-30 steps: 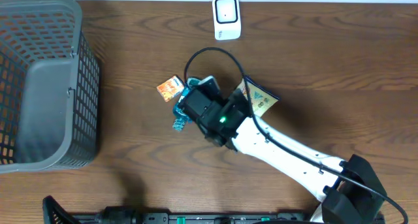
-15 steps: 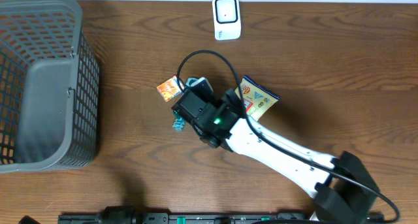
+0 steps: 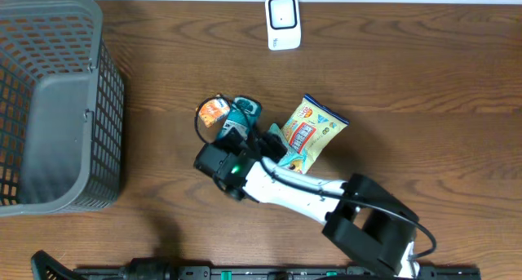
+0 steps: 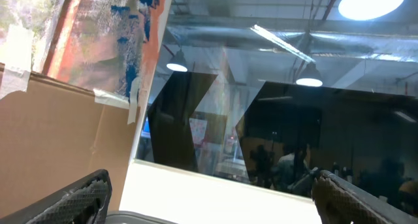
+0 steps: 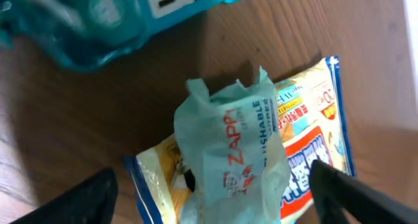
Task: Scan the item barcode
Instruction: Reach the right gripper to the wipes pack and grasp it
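**Step in hand.** Judged to be the approach for pick-up. Nothing has been lifted and no barcode is presented to the scanner point(image 3: 283, 21), which sits at the far edge of the table, well apart from the goods.

**Pincers.** The right pincer point(image 5: 212, 178) is spread wide and grips nothing; both tips show at the lower corners of its wrist view. The left pincer point(image 4: 209, 185) is likewise spread and empty, pointed out at the room and away from the table.

**Item.** The likely target is the pale green sachet point(image 5: 232, 145). It lies mid-table across the near-left end of the snack bag point(image 5: 313, 152), just right of the teal pack point(image 5: 98, 21). An orange packet point(image 3: 214, 110) lies left of the teal pack. The basket point(image 3: 110, 108) stands at the far left, well apart.

**Relation.** In the wrist view the sachet lies between the two tips and below them. Contact cannot be confirmed.

**Next move calls for.**
- Descend squarely so the tips straddle the sachet alone.
- Close without catching the bag beneath.
- Lift and carry the sachet to the scanner.

The barcode side cannot be told from these views, so the sachet may need turning.
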Robot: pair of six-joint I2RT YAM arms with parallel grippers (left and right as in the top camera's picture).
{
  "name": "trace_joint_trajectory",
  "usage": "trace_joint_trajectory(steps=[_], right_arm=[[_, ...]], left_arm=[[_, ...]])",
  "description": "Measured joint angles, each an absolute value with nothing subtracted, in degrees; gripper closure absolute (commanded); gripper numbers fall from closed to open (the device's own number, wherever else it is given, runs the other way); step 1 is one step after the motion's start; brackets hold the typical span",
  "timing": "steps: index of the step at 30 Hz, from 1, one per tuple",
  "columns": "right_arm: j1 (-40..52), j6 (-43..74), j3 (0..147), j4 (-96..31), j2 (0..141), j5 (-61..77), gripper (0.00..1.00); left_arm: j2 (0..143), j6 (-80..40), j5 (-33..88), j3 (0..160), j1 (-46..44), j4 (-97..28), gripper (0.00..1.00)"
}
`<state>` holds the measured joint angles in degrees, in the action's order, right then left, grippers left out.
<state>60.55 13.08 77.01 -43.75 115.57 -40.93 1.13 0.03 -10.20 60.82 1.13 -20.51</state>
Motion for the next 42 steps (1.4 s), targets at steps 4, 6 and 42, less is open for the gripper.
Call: trace_joint_trajectory(steps=[4,6,42], right_arm=[[60.9,13.3,77.1,-47.3,116.9,-44.8,0.21],[60.9,13.4,77.1,-48.3,117.0,-46.3,0.21],[57.2,17.5,78.1,-45.7,117.0,-45.5,0.53]], left_arm=[[1.1,0.0,-10.2,60.8,1.1,-20.5,0.02],[1.1,0.1,-10.2,60.8,1.1,-20.5,0.02],[1.1,0.0,-10.2,58.9,1.1,-20.4,0.02]])
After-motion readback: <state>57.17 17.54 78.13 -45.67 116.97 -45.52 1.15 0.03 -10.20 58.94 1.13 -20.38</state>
